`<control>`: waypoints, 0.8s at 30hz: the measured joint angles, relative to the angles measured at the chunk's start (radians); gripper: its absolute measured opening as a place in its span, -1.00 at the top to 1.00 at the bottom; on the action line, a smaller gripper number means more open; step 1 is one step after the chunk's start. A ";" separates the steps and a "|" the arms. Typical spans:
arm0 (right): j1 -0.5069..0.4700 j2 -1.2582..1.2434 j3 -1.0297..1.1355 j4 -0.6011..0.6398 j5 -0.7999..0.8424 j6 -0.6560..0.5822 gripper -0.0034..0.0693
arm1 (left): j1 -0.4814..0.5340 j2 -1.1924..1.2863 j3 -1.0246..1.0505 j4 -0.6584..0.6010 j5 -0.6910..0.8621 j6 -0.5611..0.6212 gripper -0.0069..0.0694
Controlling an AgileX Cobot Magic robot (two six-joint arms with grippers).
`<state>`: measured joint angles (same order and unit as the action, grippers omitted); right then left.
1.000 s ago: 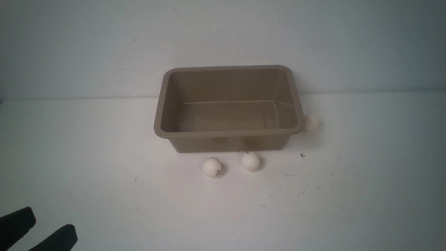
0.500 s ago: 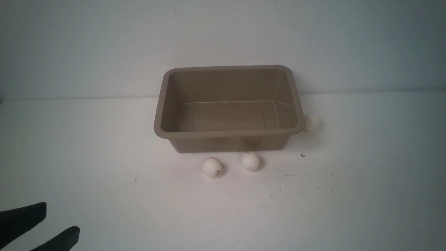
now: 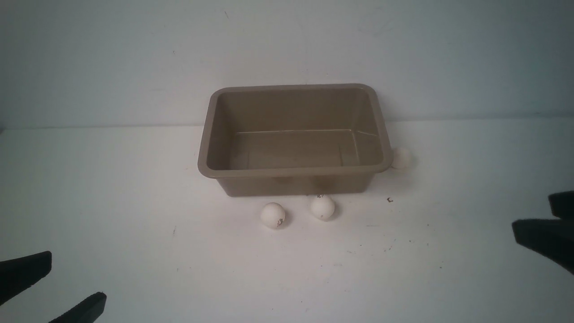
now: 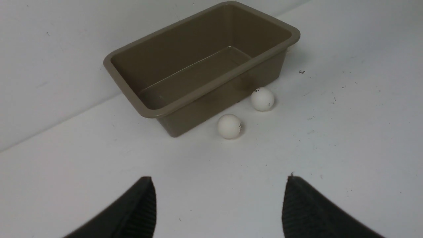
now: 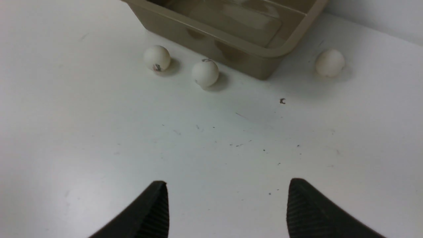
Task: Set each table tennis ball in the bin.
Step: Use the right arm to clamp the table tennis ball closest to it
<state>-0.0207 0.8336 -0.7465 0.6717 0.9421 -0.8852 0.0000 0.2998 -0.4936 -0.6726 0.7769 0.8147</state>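
Three table tennis balls point(image 3: 273, 215) are awaiting a first grasp beside the bin point(image 3: 293, 172), left gripper point(image 3: 76, 278) and right gripper point(image 3: 533, 213) hovering jaws apart.

The white table point(image 3: 134, 188) carries the bin point(image 3: 293, 172) toward its far edge. The left ball point(image 3: 272, 215) lies near the bin's front wall, and the middle ball point(image 3: 322, 207) just beside that wall. The third ball point(image 3: 401, 158) lies just beside the bin's right side. Dark specks point(image 3: 389, 200) dot the table.

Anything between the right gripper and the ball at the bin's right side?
No object. In the right wrist view, only bare table with dark specks and one small dark mark separates the right gripper from that ball.
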 joint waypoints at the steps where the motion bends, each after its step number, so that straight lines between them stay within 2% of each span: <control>1: 0.000 0.036 -0.023 -0.001 -0.012 -0.022 -0.30 | 0.000 0.000 0.000 0.000 -0.002 0.000 -0.39; 4: 0.000 0.153 -0.130 -0.007 -0.030 -0.075 -0.30 | 0.000 0.000 0.000 0.000 -0.014 -0.007 -0.39; 12: 0.000 0.444 -0.425 -0.043 0.050 -0.054 -0.30 | 0.000 0.025 0.000 0.000 -0.015 -0.088 -0.39; 17: 0.000 0.593 -0.523 -0.098 0.087 -0.050 -0.30 | 0.000 0.029 0.000 0.001 -0.021 -0.098 -0.39; 24: 0.000 0.795 -0.592 -0.099 0.102 -0.046 -0.30 | 0.000 0.029 0.000 0.001 -0.024 -0.105 -0.39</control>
<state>-0.0207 1.6288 -1.3384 0.5727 1.0438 -0.9314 0.0000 0.3286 -0.4936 -0.6711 0.7528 0.7095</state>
